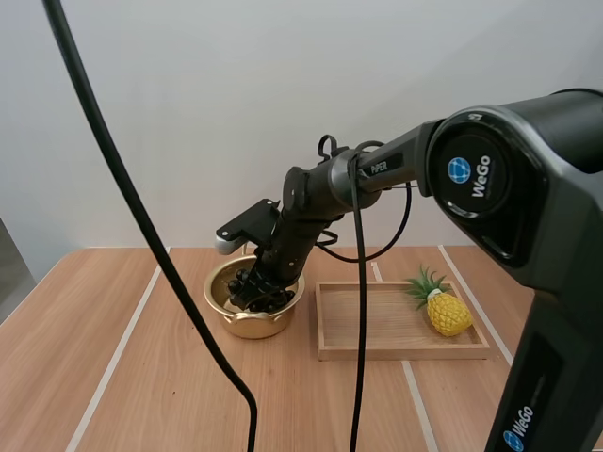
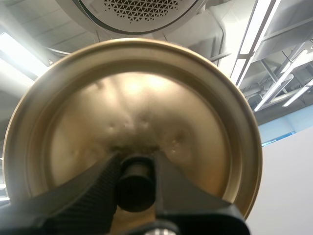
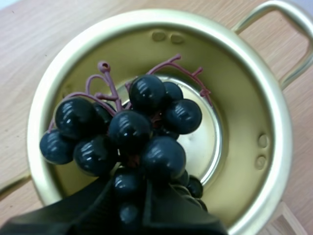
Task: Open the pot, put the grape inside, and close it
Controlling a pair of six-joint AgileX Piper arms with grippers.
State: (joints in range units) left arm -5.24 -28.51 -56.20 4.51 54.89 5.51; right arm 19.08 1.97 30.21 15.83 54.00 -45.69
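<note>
- The right gripper (image 3: pixel 131 208) has its 2 black fingers pinched on the berries at 1 end of the bunch of grapes (image 3: pixel 128 129). The jaws stand only a narrow gap apart, with fruit between them.
- The dark grapes, on reddish stems, hang in the mouth of the gold pot (image 3: pixel 276 127), over its shiny floor. Whether they touch that floor I cannot tell.
- The pot stands open on the wooden bench (image 1: pixel 122 377), just left of a wooden tray (image 1: pixel 400 352). 1 looped handle shows at its side.
- A toy pineapple (image 1: pixel 448 314) lies at the tray's right end.
- The left gripper (image 2: pixel 136 164) clamps the black knob (image 2: pixel 135 188) of the gold lid (image 2: pixel 146 98), 1 finger on each side. The lid is raised in the air, its round face turned toward the gripper.
</note>
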